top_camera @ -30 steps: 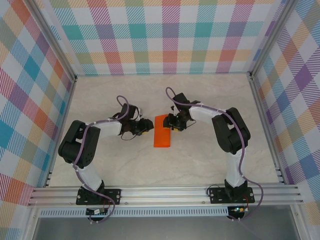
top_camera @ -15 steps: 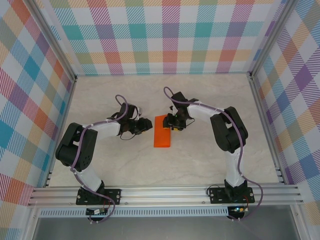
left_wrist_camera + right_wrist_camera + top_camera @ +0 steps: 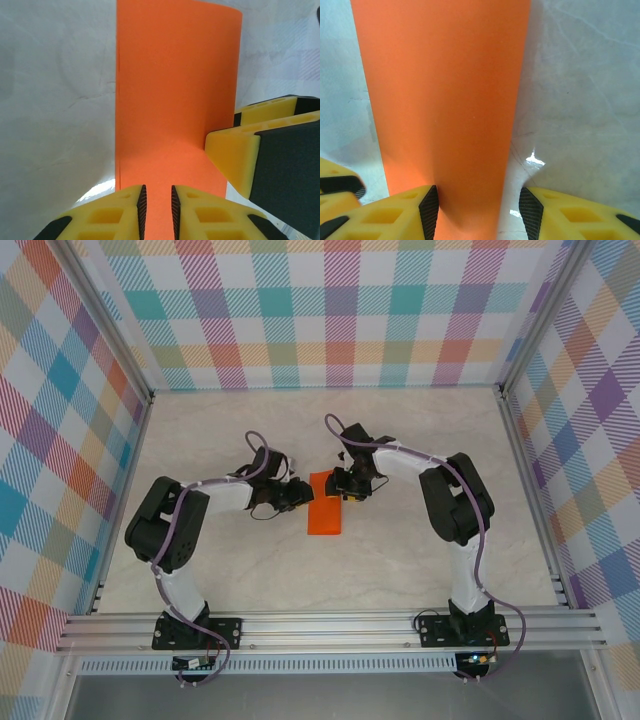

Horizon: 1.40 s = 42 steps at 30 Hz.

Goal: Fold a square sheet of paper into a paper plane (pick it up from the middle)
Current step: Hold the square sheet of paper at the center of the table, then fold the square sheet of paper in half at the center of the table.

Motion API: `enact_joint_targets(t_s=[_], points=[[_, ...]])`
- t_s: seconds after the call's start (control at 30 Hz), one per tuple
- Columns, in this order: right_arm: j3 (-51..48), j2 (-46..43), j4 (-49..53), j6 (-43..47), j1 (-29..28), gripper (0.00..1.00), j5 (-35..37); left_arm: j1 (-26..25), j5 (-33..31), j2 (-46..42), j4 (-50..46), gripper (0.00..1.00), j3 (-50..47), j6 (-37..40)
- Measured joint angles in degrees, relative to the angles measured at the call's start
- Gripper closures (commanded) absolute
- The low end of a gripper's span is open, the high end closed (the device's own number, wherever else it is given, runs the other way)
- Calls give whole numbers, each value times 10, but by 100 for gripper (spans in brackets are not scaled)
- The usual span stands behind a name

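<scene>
Now the orange paper: it is folded into a long strip and lies flat in the middle of the desk, with one short end near the arms and the other far from them.
Paper from close up: plain bright orange, smooth, with straight long sides.
Left fingers: they sit at the left long side of the paper. From the left wrist, the two yellow fingers are very close together with a thin gap, and orange shows in the gap. I cannot tell if they pinch the paper.
Right fingers: they sit at the far right part of the paper, just across from the left ones. They are wide apart, and the right side of the paper runs between them.
Both: the right fingers show big and close in the left wrist view, touching the paper's side.
Desk: pale and marbled, with checked walls around it.
</scene>
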State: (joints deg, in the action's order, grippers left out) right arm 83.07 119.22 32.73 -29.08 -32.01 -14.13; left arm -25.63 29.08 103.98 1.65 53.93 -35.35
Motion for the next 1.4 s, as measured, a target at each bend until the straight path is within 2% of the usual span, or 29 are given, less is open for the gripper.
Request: enact_joint_targets(t_s=[0.33, 0.8, 0.9, 0.97, 1.13, 1.4], points=[[3, 2, 3, 0, 0, 49, 0, -12, 3, 48, 19, 83, 22, -17], [-13, -14, -16, -4, 3, 44, 0, -16, -18, 53, 9, 89, 26, -6], [-51, -42, -50, -7, 13, 51, -4, -16, -20, 53, 8, 89, 26, 1], [-73, -62, -67, -12, 22, 63, -17, -17, -22, 53, 8, 90, 26, 5], [-97, -89, -111, -28, 34, 82, -47, -17, -22, 53, 8, 90, 26, 7], [-129, -90, -167, -44, 31, 87, -123, -17, -20, 58, 9, 90, 30, 7]])
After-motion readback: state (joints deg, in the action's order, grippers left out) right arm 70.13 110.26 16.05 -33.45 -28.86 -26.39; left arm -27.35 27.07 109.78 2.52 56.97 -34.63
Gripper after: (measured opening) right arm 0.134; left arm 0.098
